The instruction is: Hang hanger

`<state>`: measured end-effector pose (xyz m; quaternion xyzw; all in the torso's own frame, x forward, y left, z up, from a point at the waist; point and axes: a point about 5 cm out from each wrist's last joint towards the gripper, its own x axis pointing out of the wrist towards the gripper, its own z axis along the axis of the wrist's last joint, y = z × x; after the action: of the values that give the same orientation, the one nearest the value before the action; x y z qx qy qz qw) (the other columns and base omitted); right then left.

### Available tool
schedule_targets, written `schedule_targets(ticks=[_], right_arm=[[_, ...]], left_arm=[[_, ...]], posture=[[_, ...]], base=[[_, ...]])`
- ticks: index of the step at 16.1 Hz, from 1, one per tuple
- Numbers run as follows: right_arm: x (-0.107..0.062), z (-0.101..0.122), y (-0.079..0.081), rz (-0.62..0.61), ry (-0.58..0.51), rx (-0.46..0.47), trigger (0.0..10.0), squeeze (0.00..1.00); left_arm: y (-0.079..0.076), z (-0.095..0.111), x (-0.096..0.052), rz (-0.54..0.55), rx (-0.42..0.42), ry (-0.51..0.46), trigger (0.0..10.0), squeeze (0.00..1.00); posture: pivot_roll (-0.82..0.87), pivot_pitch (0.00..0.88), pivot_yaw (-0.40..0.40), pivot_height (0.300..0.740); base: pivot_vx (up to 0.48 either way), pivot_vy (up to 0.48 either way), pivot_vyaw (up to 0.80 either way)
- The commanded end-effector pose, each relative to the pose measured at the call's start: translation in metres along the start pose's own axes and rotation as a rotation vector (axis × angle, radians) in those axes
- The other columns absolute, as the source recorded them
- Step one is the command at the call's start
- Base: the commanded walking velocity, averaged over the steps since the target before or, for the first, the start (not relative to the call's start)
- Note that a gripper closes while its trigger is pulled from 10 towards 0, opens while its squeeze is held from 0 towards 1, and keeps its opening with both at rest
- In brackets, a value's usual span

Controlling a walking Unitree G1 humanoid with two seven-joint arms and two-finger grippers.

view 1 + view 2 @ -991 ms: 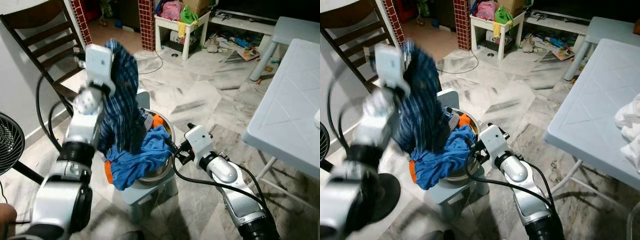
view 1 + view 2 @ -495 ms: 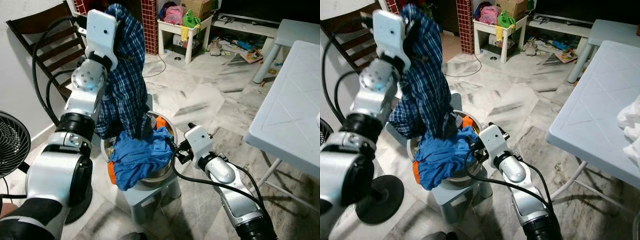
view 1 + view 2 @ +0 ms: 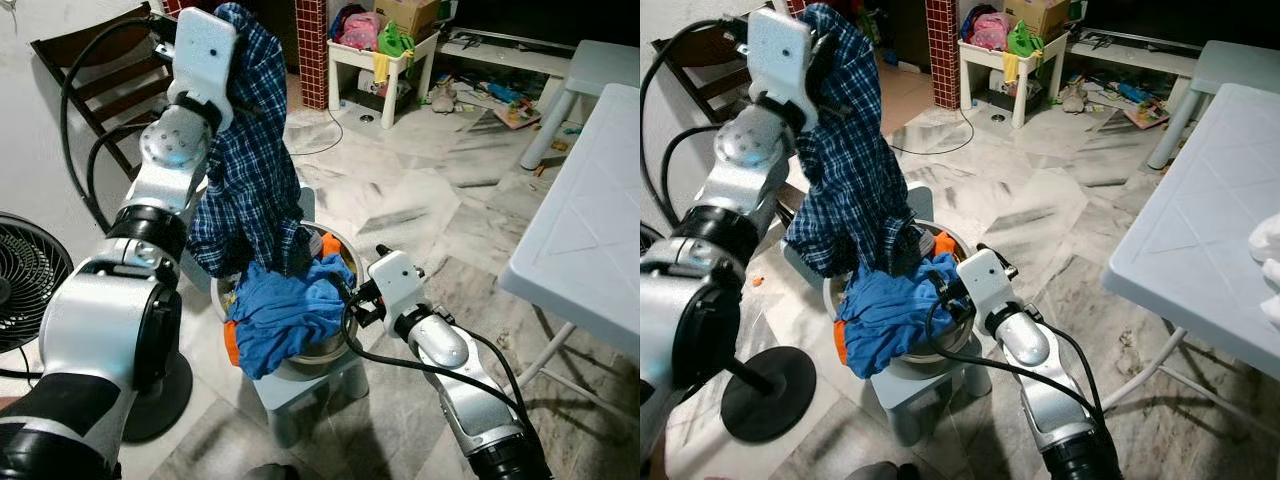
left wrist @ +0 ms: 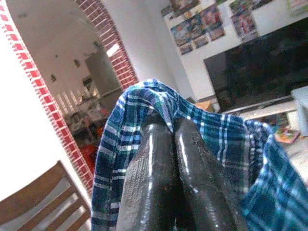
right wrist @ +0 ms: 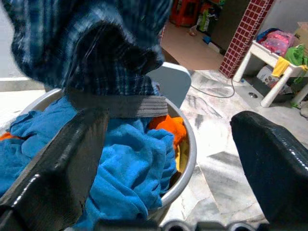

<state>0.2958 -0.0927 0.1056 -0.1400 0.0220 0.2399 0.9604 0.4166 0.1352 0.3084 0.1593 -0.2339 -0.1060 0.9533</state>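
Left eye view: the left gripper point(image 4: 168, 144), jaws clenched on a blue checked garment with a grey elastic waistband, lifts it, its lower end still in the round metal basin point(image 3: 970, 335). The right gripper point(image 5: 168, 139) waits beside, released. No hanger can be made out.

A blue cloth point(image 3: 285, 305) and an orange one point(image 5: 166, 126) fill a metal basin point(image 5: 187, 159) on a small grey stool point(image 3: 300, 385) at centre. At nine o'clock stands a black fan point(image 3: 25, 280). A dark wooden chair point(image 3: 95, 75) is at eleven o'clock. A white side table point(image 3: 385, 65) piled with clutter sits at one o'clock. A pale plastic table point(image 3: 590, 230) fills three o'clock.
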Motion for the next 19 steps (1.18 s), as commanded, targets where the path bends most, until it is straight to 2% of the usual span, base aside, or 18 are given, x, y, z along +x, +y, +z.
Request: schedule_targets(ticks=[1, 2, 4, 6, 8, 11, 13, 14, 15, 16, 18, 19], right_arm=[[0.001, 0.002, 0.003, 0.009, -0.007, -0.003, 10.0, 0.00], [0.002, 0.003, 0.003, 0.007, -0.009, -0.003, 10.0, 0.00], [-0.001, 0.004, -0.002, -0.021, -0.009, -0.005, 10.0, 0.00], [-0.005, 0.001, -0.004, -0.031, 0.000, -0.008, 10.0, 0.00], [-0.009, -0.002, -0.006, -0.038, 0.009, -0.009, 10.0, 0.00], [-0.010, -0.002, -0.007, -0.033, 0.013, -0.010, 10.0, 0.00], [-0.009, -0.001, -0.007, -0.016, 0.015, -0.011, 10.0, 0.00], [-0.008, 0.000, -0.006, -0.003, 0.015, -0.010, 10.0, 0.00], [-0.008, 0.000, -0.006, 0.004, 0.015, -0.012, 10.0, 0.00], [-0.007, 0.000, -0.005, 0.022, 0.018, -0.017, 10.0, 0.00], [-0.008, 0.000, -0.006, 0.034, 0.022, -0.021, 10.0, 0.00], [-0.008, 0.000, -0.006, 0.041, 0.022, -0.024, 10.0, 0.00]], left_arm=[[-0.009, 0.017, 0.010, -0.036, 0.016, -0.041, 0.0, 0.00], [-0.016, 0.021, 0.013, -0.055, 0.011, -0.050, 0.0, 0.00], [-0.038, 0.044, 0.025, -0.110, -0.014, -0.109, 0.0, 0.00], [-0.043, 0.053, 0.028, -0.120, -0.033, -0.147, 0.0, 0.00], [-0.040, 0.052, 0.024, -0.116, -0.034, -0.187, 0.0, 0.00], [-0.021, 0.018, -0.004, -0.053, -0.011, -0.219, 0.0, 0.00], [-0.019, -0.031, -0.044, -0.030, -0.027, -0.131, 0.0, 0.00], [-0.021, -0.061, -0.072, -0.004, -0.060, -0.044, 0.0, 0.00], [-0.023, -0.074, -0.087, 0.002, -0.069, -0.005, 0.0, 0.00], [-0.030, -0.103, -0.125, 0.028, -0.100, 0.103, 0.0, 0.00], [-0.037, -0.115, -0.153, 0.056, -0.126, 0.173, 0.0, 0.00], [-0.042, -0.120, -0.179, 0.062, -0.119, 0.228, 0.0, 0.00]], posture=[[-0.05, 0.042, 0.116, 0.740], [-0.05, 0.042, 0.116, 0.740], [-0.08, 0.050, 0.135, 0.740], [-0.09, 0.055, 0.138, 0.740], [-0.10, 0.059, 0.137, 0.740], [-0.07, 0.067, 0.105, 0.740], [-0.05, 0.074, 0.074, 0.740], [-0.05, 0.078, 0.060, 0.740], [-0.04, 0.081, 0.053, 0.740], [-0.04, 0.091, 0.033, 0.740], [-0.03, 0.095, 0.022, 0.740], [-0.03, 0.094, 0.018, 0.740]], base=[[0.000, 0.000, 0.00], [0.000, 0.000, 0.00], [0.000, 0.000, 0.00], [0.000, 0.000, 0.00], [0.000, 0.000, 0.00], [0.000, 0.000, 0.00], [0.000, 0.000, 0.00], [0.000, 0.000, 0.00], [0.000, 0.000, 0.00], [0.000, 0.000, 0.00], [0.000, 0.000, 0.00], [0.000, 0.000, 0.00]])
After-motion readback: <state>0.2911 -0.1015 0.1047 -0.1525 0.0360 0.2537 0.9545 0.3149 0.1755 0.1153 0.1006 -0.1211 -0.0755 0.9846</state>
